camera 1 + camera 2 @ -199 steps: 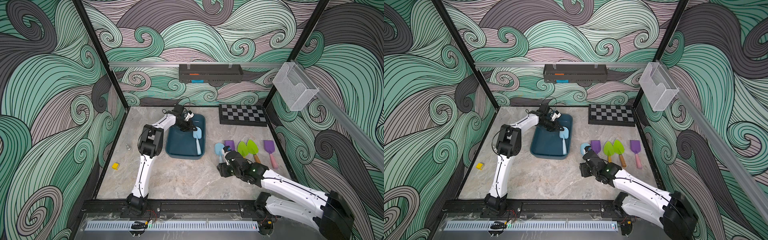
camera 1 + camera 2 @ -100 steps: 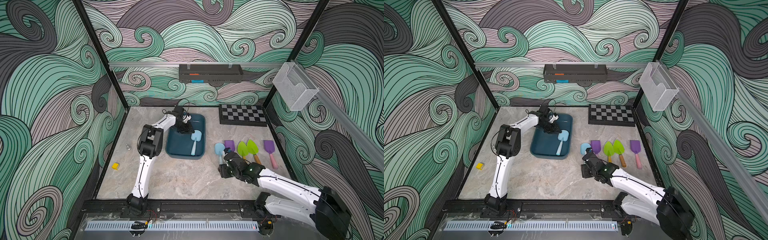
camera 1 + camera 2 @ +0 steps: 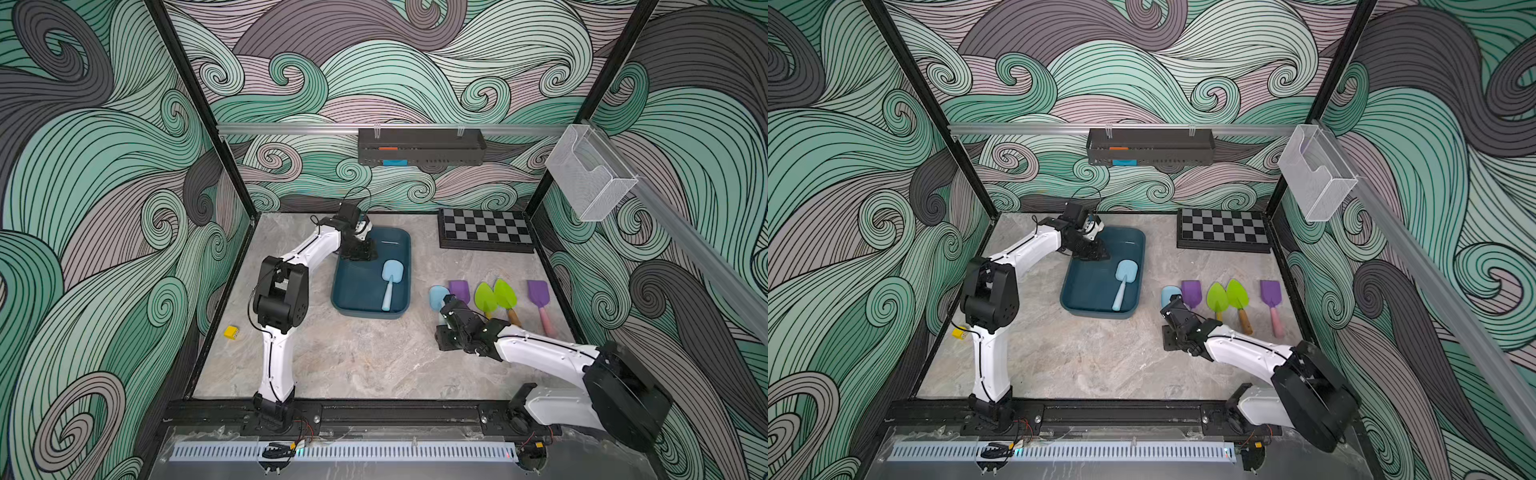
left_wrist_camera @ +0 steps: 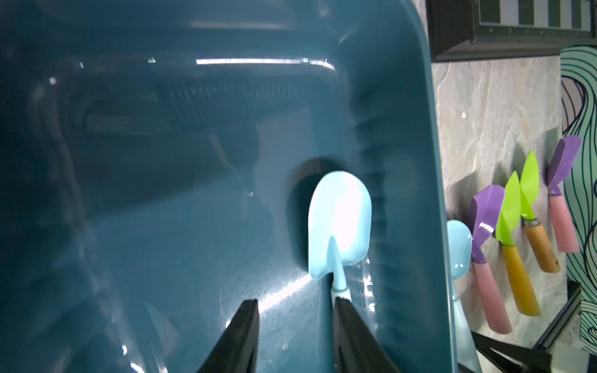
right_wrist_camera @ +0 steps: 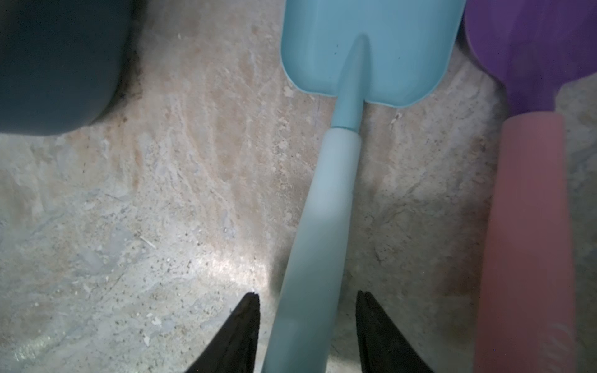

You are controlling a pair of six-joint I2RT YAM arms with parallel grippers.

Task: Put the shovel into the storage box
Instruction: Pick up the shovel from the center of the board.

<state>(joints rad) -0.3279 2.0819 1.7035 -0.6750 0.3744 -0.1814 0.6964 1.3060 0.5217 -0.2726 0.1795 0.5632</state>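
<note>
The dark teal storage box (image 3: pixel 357 286) (image 3: pixel 1088 286) sits left of the table's centre. A light blue shovel (image 3: pixel 390 276) (image 3: pixel 1125 272) (image 4: pixel 339 219) lies inside it along its right wall. My left gripper (image 3: pixel 360 252) (image 4: pixel 295 305) hangs open over the box's far end with nothing between its fingers. A second light blue shovel (image 3: pixel 437 296) (image 5: pixel 323 210) lies on the table to the right of the box. My right gripper (image 3: pixel 449 303) (image 5: pixel 307 295) straddles its handle, open, with a gap on both sides.
Right of the light blue shovel lie two purple shovels (image 3: pixel 459 289) (image 3: pixel 538 293) with pink handles and two green ones (image 3: pixel 484 296) (image 3: pixel 505 293). A chessboard (image 3: pixel 484 228) is at the back right. A yellow cube (image 3: pixel 231 332) sits at the left edge.
My left gripper has opened and the shovel has settled flat inside the box. My right gripper's jaws have narrowed around the second shovel's handle.
</note>
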